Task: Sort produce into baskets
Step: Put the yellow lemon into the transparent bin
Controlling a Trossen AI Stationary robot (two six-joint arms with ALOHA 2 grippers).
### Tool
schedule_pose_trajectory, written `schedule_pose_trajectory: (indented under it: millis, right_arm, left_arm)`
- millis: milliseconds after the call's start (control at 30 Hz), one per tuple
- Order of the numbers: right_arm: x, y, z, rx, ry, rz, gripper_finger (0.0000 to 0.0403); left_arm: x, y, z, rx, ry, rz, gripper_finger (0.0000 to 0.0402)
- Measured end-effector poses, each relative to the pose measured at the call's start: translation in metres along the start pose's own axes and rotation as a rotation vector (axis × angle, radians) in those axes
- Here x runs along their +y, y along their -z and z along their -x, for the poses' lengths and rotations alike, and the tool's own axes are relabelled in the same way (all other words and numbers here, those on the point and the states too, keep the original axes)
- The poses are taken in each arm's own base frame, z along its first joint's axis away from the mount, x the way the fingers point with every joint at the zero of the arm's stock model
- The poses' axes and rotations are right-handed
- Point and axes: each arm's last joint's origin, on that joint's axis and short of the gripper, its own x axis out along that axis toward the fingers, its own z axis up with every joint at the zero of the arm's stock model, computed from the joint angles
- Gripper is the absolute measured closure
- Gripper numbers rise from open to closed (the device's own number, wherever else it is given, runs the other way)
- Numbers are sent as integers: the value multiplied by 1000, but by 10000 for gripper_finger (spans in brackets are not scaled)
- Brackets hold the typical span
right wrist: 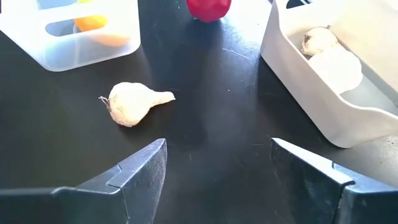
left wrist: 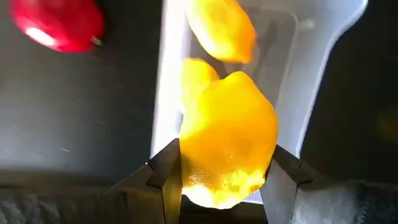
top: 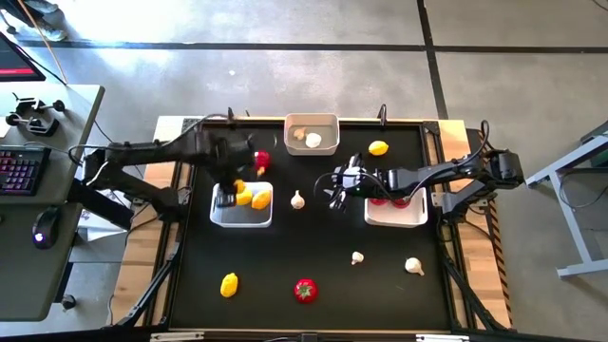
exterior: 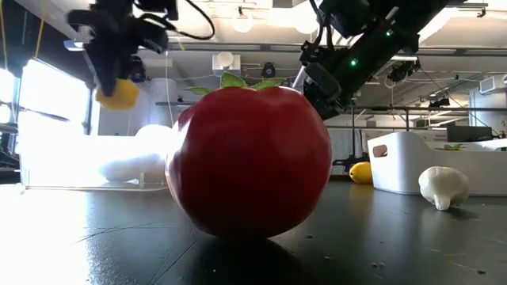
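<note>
Gleaming yellow lemon (left wrist: 227, 140) (bumpy rind)

Bright daylight floods from the windows behind my table in the low view, washing out the left background and leaving a soft sheen on the big glossy red plastic tomato (exterior: 249, 158) that fills the frame. Through my left wrist camera the yellow lemon-shaped piece (left wrist: 227, 140) and the white shallow plastic bin (left wrist: 311, 62) glare and blur. From above, the matte black tabletop (top: 313, 256) looks evenly lit, with faint shadows.
</note>
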Motion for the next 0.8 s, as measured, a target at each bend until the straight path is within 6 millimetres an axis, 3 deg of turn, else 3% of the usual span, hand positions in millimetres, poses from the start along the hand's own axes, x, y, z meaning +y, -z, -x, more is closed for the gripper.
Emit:
schedule_pose_trajectory:
  millis: [300,533,800]
  right_arm:
    - [0,0,0,0,0,7,128]
    - [0,0,0,0,0,7,128]
    - [0,0,0,-2,0,5,128]
  left_arm:
    - [-32,11,-37,60,4,-114,263]
    - [-30,18,-56,126,-93,-270,263]
    - [-27,25,-71,201,-144,-639,263]
